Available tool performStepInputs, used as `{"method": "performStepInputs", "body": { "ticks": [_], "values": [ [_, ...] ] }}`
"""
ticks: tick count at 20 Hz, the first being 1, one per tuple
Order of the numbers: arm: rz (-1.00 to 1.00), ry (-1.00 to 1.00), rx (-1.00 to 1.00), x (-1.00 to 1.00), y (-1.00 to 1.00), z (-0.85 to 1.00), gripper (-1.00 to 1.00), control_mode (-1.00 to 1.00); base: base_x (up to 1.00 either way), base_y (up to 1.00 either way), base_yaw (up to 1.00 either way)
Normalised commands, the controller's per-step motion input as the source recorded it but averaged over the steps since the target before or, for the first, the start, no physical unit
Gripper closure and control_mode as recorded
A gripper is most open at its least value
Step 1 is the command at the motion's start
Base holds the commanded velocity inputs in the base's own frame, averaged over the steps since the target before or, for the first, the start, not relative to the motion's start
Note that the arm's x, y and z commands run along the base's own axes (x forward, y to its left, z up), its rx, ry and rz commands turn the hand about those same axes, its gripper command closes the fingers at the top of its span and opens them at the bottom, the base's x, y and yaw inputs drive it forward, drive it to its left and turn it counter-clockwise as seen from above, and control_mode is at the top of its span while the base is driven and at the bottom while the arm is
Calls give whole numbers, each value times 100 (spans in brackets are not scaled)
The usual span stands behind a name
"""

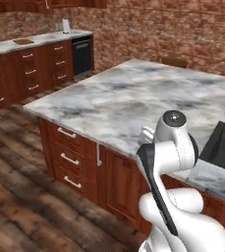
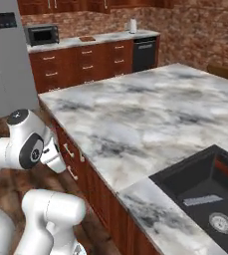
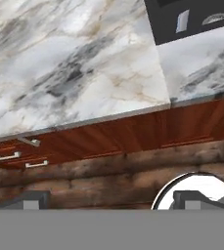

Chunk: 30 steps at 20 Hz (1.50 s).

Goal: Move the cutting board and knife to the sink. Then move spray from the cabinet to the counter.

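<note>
**Two fingertips wide apart, nothing held**

The gripper [image 3: 111, 200] hangs over the wooden floor [image 3: 84, 180] before the counter [image 3: 74, 63] (marble, veined). A cutting board [image 2: 87, 38] lies on the far counter [image 2: 105, 38]. The black sink [image 2: 205, 187] sits at right.

You're looking at a brick wall [image 1: 182, 29] behind the kitchen and a dark wood plank floor [image 1: 15, 197] in front of it. At the far wall there's a black dishwasher [image 2: 144, 52] set under the worktop, with a microwave [image 2: 42, 35] to its left and a grey fridge [image 2: 3, 60] further left. A white paper towel roll stands far right of the microwave.
</note>
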Motion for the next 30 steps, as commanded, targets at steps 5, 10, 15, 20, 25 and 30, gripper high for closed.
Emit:
{"method": "performStepInputs", "body": {
  "ticks": [5,10,15,20,25,30],
  "values": [
    [0,0,0,0,0,0,-100,100,-4,0,98],
    [0,0,0,0,0,0,-100,100,46,8,71],
    [0,0,0,0,0,0,-100,100,100,4,13],
    [0,0,0,0,0,0,-100,100,100,1,-7],
    [0,0,0,0,0,0,-100,100,100,45,-1],
    [0,0,0,0,0,0,-100,100,100,16,-5]
  ]
}}
